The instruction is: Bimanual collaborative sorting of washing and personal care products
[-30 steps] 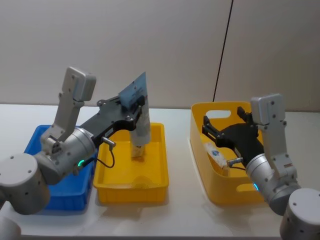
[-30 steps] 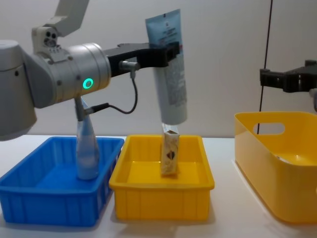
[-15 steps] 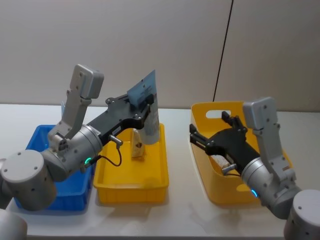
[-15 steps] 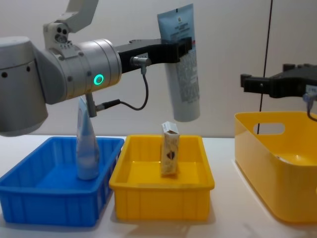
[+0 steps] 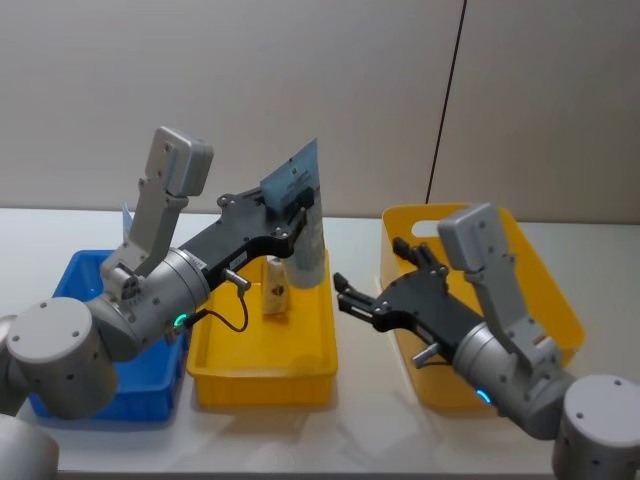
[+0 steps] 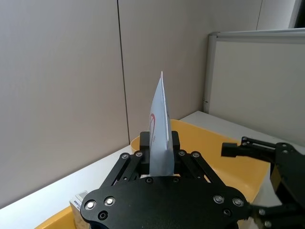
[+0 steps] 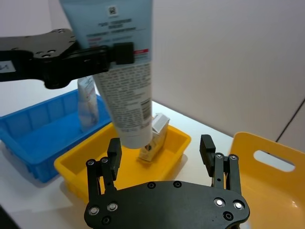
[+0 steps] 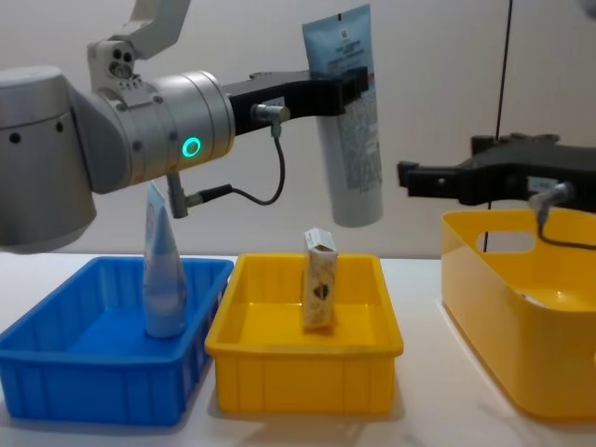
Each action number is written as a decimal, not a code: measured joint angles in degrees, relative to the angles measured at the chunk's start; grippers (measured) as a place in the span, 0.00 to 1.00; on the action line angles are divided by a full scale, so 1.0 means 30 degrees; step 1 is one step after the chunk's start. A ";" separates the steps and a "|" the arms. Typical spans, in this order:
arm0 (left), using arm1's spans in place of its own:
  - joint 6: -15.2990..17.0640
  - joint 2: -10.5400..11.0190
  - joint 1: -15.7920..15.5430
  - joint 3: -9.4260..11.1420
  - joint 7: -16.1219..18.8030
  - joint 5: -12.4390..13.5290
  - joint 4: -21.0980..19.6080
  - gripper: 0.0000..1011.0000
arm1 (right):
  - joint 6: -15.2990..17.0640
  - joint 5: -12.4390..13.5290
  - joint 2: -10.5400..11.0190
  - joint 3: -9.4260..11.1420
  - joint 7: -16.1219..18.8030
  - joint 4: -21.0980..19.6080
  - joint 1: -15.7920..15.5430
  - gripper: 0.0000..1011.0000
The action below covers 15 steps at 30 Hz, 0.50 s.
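Observation:
A pale blue-grey squeeze tube (image 8: 354,121) hangs cap down above the yellow tray (image 8: 298,372), with my left gripper (image 8: 340,88) shut on it near its crimped end. The wrist views show the tube (image 6: 159,119) between the left fingers and the tube (image 7: 128,81) in front of my right gripper (image 7: 160,143). My right gripper (image 8: 438,169) is open, level with the tube's lower half and a short way to its right. A cream carton (image 8: 319,293) stands upright in the yellow tray. A second tube (image 8: 163,279) stands in the blue bin (image 8: 56,363).
A tall yellow bin (image 8: 521,345) with a handle slot stands on the right of the white table, and my right arm reaches out over its left wall. The blue bin, yellow tray and yellow bin sit in a row. A grey wall is behind.
My right gripper has swung left, from over the yellow bin towards the held tube, staying open. My left gripper has carried the tube up and to the right.

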 joint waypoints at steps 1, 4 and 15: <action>-0.0002 0.0000 -0.0003 0.0002 -0.0004 -0.0002 0.0004 0.20 | 0.0004 -0.0028 0.0007 -0.0165 0.0103 0.0176 0.0149 0.99; -0.0010 -0.0007 -0.0016 0.0011 -0.0020 -0.0010 0.0014 0.20 | 0.0005 -0.0101 0.0007 -0.0371 0.0217 0.0425 0.0374 0.99; -0.0013 -0.0026 -0.0034 0.0035 -0.0055 -0.0030 0.0034 0.20 | -0.0080 -0.0577 -0.0288 -0.1350 0.0314 0.1930 0.1579 0.99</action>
